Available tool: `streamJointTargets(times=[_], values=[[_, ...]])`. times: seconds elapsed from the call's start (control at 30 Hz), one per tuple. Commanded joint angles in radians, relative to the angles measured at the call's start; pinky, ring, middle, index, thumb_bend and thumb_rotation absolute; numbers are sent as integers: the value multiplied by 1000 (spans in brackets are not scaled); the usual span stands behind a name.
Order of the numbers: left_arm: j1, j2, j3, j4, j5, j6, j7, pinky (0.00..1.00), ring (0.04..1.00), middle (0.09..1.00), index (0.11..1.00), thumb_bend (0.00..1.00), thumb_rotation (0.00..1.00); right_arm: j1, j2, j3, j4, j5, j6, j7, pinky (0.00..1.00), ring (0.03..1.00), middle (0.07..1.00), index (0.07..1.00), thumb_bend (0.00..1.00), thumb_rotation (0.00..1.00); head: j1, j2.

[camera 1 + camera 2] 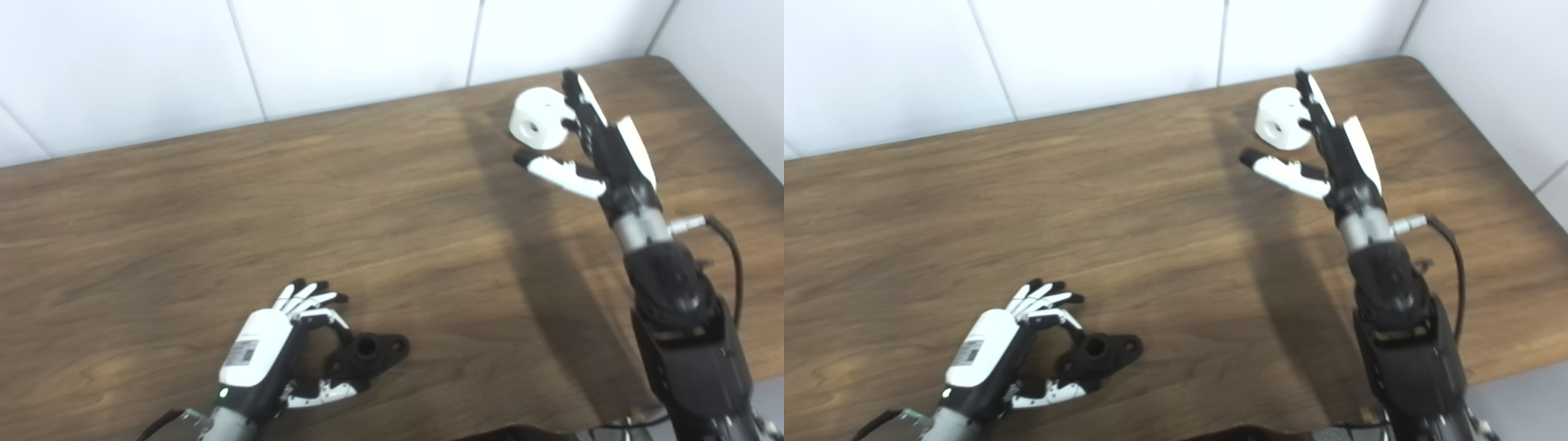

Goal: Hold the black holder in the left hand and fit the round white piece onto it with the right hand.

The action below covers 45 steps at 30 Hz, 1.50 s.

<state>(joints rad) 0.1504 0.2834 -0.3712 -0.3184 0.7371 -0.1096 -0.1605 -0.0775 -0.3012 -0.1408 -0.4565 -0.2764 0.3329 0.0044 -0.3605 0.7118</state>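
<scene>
Black plastic, with a short round socket and a flat flange pierced by holes, the holder (pixel 366 354) lies on the brown wood-grain bench (pixel 245 214) near its front edge. The left hand (pixel 278 352), white-backed with white, black-tipped fingers, sits just beside this holder on its left. Its fingers (pixel 309 299) are spread and curl over the holder's near-left end, and its thumb (pixel 321 392) reaches under the front of the holder. They lie against the holder, the hand holds its left end between index finger and thumb, and the holder rests flat on the bench.

Well apart from the holder, toward the far right corner of the bench, stands the round white piece (pixel 538 118), a thick white plastic disc with a hole in its side wall. The right hand (pixel 591 147) is at this piece, spread wide and holding nothing: its straight fingers (pixel 582 104) run along the piece's right side, seemingly touching it, while its thumb (pixel 554 169) points left, just in front of the piece and apart from it. A black cable (pixel 726 239) loops off the right wrist. White wall panels (pixel 355 49) rise behind the bench.
</scene>
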Motion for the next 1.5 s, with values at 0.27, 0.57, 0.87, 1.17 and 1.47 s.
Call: streamJointTargets(times=[0.27,0.57,0.87,1.17,1.47], values=[[21,41,35,27,-6,-21,-12,989,911,809,489,514,57,-190,-138,35,61,-180,128,61,917,976,990,961,752,518,-11,10],[22,43,48,18,-12,-16,-32,1000,921,814,489,515,56,-299,-187,59,197,-326,136,164,952,1000,993,910,818,449,-36,9],[26,48,62,33,-23,-49,-11,990,911,805,489,515,55,-389,-176,58,341,-563,137,298,928,1000,1000,871,899,452,-67,-8],[38,45,63,45,-11,-63,-3,981,906,804,488,515,57,-429,-162,45,417,-645,137,360,905,1000,1000,868,928,440,-29,-66],[43,42,60,76,-4,-85,29,967,897,793,487,518,55,-439,-145,47,478,-662,137,334,917,1000,1000,881,924,428,-21,-122]])
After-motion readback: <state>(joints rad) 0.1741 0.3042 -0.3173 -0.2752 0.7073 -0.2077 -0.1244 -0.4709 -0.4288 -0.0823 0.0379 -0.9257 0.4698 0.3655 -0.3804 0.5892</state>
